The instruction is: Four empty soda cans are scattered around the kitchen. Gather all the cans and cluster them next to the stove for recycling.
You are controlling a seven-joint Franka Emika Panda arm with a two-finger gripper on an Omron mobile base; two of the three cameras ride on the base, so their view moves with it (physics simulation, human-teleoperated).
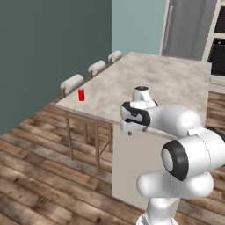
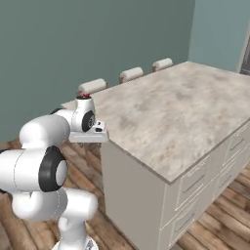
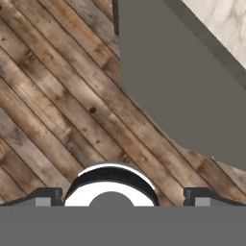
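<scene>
One red soda can [image 1: 81, 94] stands upright near the left corner of the marble-look island counter [image 1: 176, 79], in front of the nearest stool. Its top [image 2: 86, 95] peeks out from behind my wrist in the right base view. My gripper [image 1: 137, 130] hangs off the island's near edge, to the right of the can and well apart from it, pointing down. In the hand view my gripper [image 3: 122, 198] stands open with nothing between its fingertips [image 3: 45, 197], above wood floor and the island's grey side wall [image 3: 182, 81]. The stove is out of view.
Three white-cushioned stools [image 1: 71, 82] line the island's left side along the teal wall. A grey fridge [image 1: 189, 26] and a black wall oven [image 1: 217, 52] stand at the back right. Drawers [image 2: 195, 180] face the island's right side. Brown plank floor [image 1: 39, 176] surrounds the island.
</scene>
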